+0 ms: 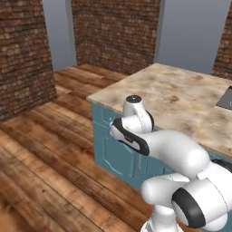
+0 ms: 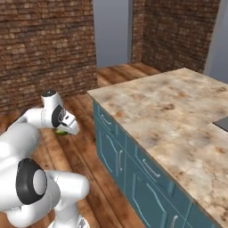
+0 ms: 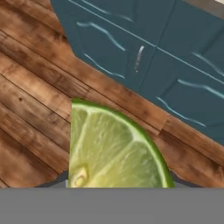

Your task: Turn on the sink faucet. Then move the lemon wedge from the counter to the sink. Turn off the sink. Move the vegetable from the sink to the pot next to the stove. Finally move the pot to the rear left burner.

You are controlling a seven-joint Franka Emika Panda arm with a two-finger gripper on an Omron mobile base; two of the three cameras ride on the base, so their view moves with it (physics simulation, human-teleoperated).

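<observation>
No brand, label or writing could be read anywhere. The beige marbled counter (image 2: 169,111) sat over teal cabinet fronts (image 2: 129,169) with thin silver handles, on a brown plank floor (image 1: 41,154) backed by brick walls (image 2: 44,44) and grey-blue openings. A dark grey corner, cut off at the frame edge, lay on the counter's far right (image 1: 225,99); what it belonged to could not be told. The gripper (image 2: 63,130) hung low beside the cabinets, off the counter and above the floor, its jaws partly closed on the lemon wedge (image 3: 111,148), whose green rind and pale flesh loomed large in the hand view. The fingertips themselves were hidden behind the wedge.
</observation>
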